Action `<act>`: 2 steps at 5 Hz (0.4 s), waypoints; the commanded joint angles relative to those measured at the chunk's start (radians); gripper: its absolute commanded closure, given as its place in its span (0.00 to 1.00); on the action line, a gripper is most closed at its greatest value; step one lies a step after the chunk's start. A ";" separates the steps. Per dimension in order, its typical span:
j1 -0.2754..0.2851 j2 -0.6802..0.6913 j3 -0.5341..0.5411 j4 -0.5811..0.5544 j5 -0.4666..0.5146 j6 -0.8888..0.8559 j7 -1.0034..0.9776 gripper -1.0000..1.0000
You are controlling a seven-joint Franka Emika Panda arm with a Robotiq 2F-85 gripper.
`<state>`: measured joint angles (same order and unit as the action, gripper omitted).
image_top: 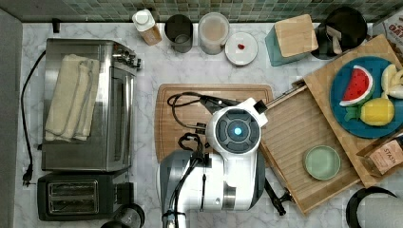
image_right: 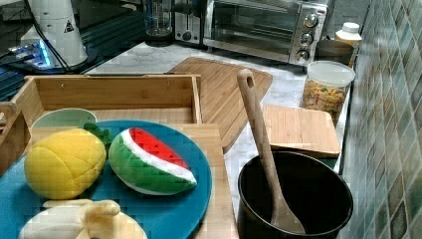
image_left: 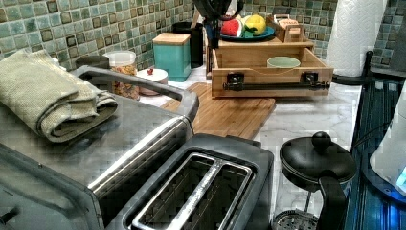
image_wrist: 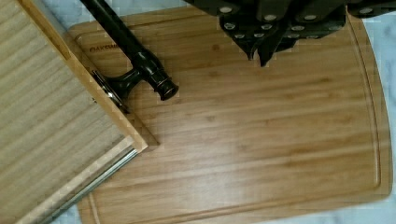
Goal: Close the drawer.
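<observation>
The toaster (image_left: 191,191) sits right up against the lens in the left view, with the toaster oven (image_left: 95,143) and a folded towel (image_left: 48,96) on it just behind. In the top view the arm (image_top: 223,161) is seen from above, its wrist bent over the cutting board (image_top: 180,118), the round blue-lit joint right beside the drawer's near edge. In the wrist view the claw (image_wrist: 259,52) is seen hanging over the cutting board (image_wrist: 243,130), its dark fingertips (image_wrist: 254,44) drawn close together with nothing held between them.

The counter (image_top: 147,66) is white marble, backed by a green tiled wall (image_top: 237,7). Jars, a small white dish and a teal box with a wooden lid are lined up along that wall.

The drawer (image_top: 294,128) is pulled well out from under the wooden top (image_top: 323,85) that carries the blue fruit plate (image_top: 342,95). A small green bowl (image_top: 322,162) is sat inside it. The drawer's front lies over the cutting board's edge, and its black bar handle (image_wrist: 135,51) is seen in the wrist view just beside the claw, not touched by it. In the left view the handle (image_left: 275,86) is run across the drawer front.
</observation>
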<state>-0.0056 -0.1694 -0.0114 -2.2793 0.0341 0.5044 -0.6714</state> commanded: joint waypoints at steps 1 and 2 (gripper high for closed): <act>0.031 -0.059 0.022 -0.209 -0.092 0.137 -0.300 1.00; 0.020 -0.051 0.013 -0.267 -0.114 0.195 -0.398 1.00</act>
<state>-0.0034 -0.1783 -0.0033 -2.4570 -0.0581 0.7007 -0.9980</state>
